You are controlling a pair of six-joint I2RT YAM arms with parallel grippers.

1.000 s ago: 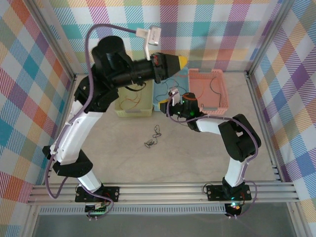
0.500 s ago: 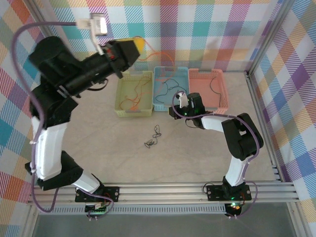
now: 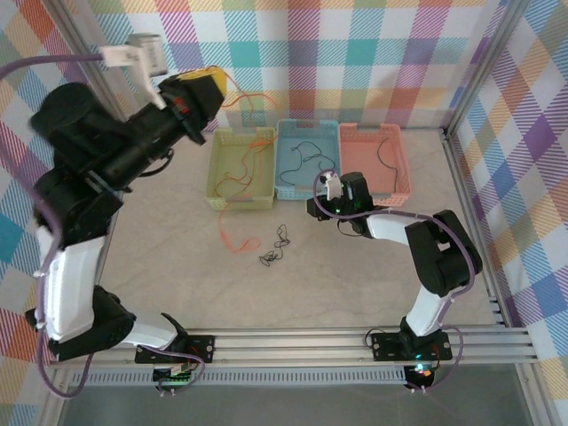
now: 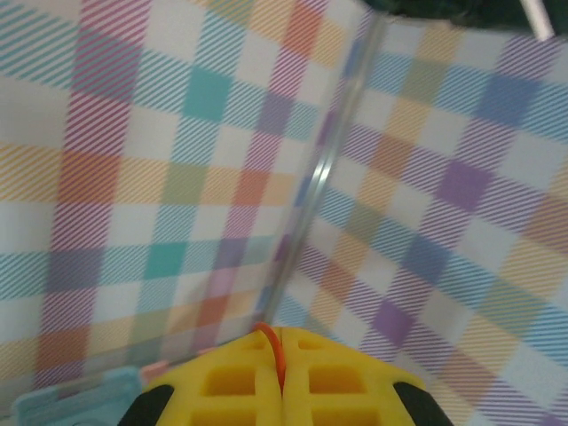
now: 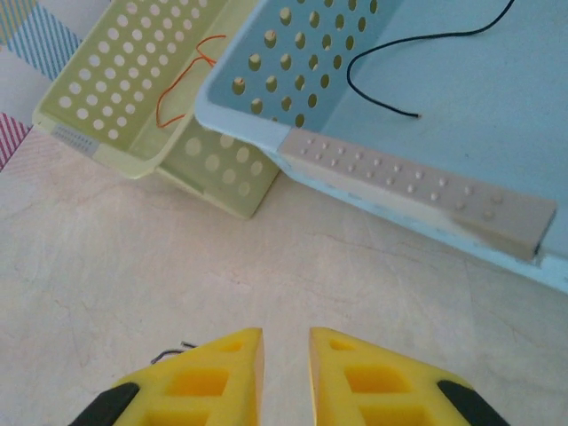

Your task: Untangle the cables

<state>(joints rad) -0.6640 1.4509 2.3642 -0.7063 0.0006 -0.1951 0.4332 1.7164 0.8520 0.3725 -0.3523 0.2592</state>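
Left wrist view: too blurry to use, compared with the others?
Left wrist: plaid wall soft, yet the orange cable pinched in the left gripper reads clearly. Right wrist: blue bin and black wire crisp. Top external: even light, faint shadows, no glare.

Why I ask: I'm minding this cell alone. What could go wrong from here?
1. The left tool holds the orange wire high, pinched right at its tips; it may slip out and drop.
2. That wire trails across the green basket down to the table; more pull might snag it there or shift the basket.
3. The right tool, slightly open, sits low by the blue basket; a forward move could bump it.
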